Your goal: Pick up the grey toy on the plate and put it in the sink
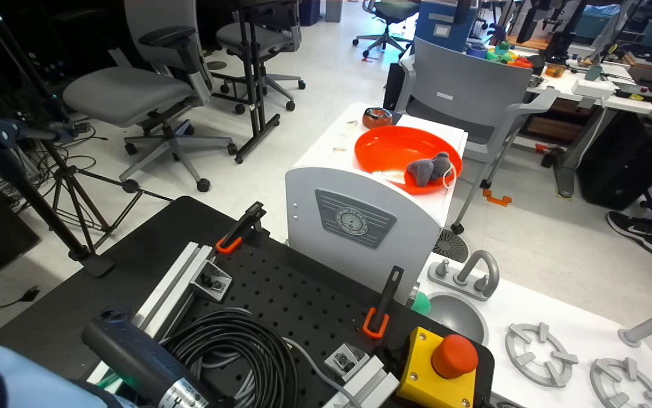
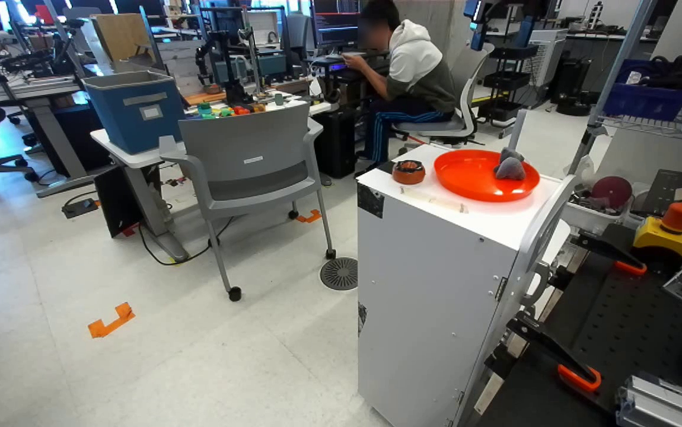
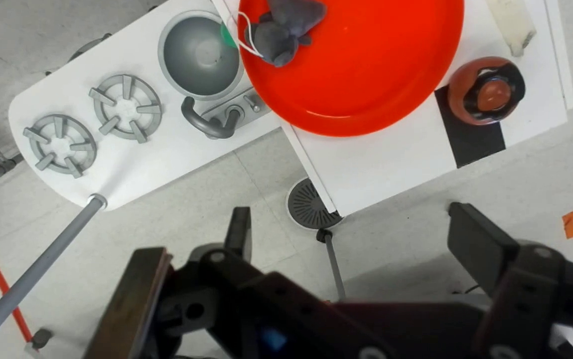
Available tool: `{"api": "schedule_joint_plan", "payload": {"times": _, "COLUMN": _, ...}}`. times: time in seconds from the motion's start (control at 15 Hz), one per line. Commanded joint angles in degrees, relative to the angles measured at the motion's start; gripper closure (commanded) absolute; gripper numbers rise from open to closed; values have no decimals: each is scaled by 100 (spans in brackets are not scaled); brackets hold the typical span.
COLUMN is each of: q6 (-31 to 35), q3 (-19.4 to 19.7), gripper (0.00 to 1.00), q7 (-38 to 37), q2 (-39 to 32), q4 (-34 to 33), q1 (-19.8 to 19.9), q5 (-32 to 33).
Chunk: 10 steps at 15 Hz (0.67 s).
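Observation:
The grey toy [image 1: 429, 170], a small plush-like animal with a white string, lies on the orange plate [image 1: 385, 148] near its rim. Toy [image 2: 510, 165] and plate [image 2: 471, 178] also show in an exterior view, and toy [image 3: 279, 40] and plate [image 3: 366, 70] at the top of the wrist view. The round grey sink [image 1: 457, 318] sits in the white counter beside the plate's cabinet; it shows at the upper left of the wrist view [image 3: 199, 57]. My gripper [image 3: 350, 214] is open and empty, its fingers wide apart, apart from toy and plate. It shows at the top edge of both exterior views.
A brown-and-black round object [image 3: 488, 89] stands beside the plate. A grey faucet [image 3: 212, 122] rises at the sink's edge; a green item [image 1: 420, 304] is at the sink. Burners [image 3: 127, 107] and a tall grey post [image 3: 47, 259] stand on the counter. A chair [image 1: 468, 85] stands close by.

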State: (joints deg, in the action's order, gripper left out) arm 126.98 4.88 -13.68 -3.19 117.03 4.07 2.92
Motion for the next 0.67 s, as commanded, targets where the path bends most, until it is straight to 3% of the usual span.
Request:
{"api": "schedule_joint_plan", "payload": {"times": 0.0, "q6": 82, "q3": 5, "gripper": 0, "q7": -187, "q2": -123, "q4": -42, "q1": -29, "q5": 405}}
{"api": "schedule_joint_plan", "payload": {"times": 0.4, "q6": -95, "q3": -10, "gripper": 0, "q7": -156, "q2": -361, "q4": -75, "q1": -106, "q5": 993}}
{"api": "schedule_joint_plan", "payload": {"times": 0.6, "q6": -175, "q3": -55, "gripper": 0, "q7": 129, "q2": -396, "q4": -3, "q1": -155, "q5": 950}}
